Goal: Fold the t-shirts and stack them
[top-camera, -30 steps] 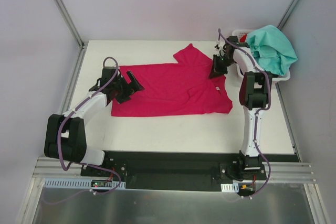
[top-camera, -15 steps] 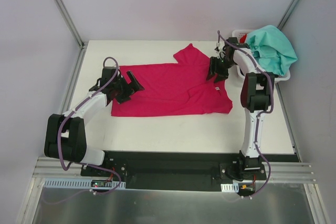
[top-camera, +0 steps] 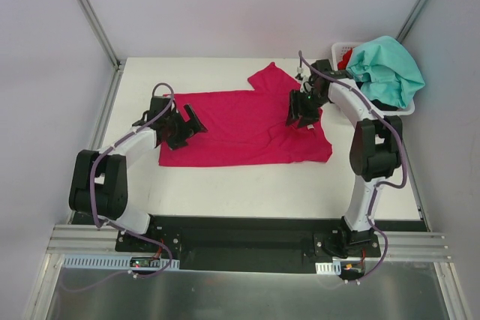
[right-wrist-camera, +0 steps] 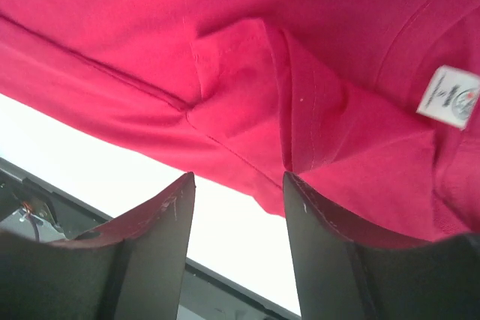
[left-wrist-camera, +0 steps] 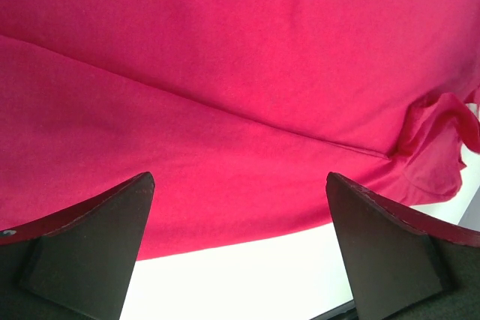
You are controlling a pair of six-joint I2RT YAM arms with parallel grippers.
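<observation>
Pink t-shirt (top-camera: 247, 129): flat on table (top-camera: 262, 185), mostly spread; collar end bunched. No fold yet.
L gripper (left-wrist-camera: 240, 177): fingers fully apart, holds nothing; over hem end.
R gripper (right-wrist-camera: 238, 177): fingers part open, nothing between them; over the bunched sleeve nr label (right-wrist-camera: 448, 95).
Teal t-shirt (top-camera: 386, 69): draped over basket (top-camera: 339, 44), unfolded.
Stack: none.
Progress (est.): early; all folds + stacking remain.

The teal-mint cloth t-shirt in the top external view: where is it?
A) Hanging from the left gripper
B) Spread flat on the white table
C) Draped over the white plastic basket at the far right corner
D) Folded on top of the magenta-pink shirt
C: the teal-mint cloth t-shirt hangs over the white plastic basket, and only the large magenta-pink t-shirt lies spread on the white table.
</observation>
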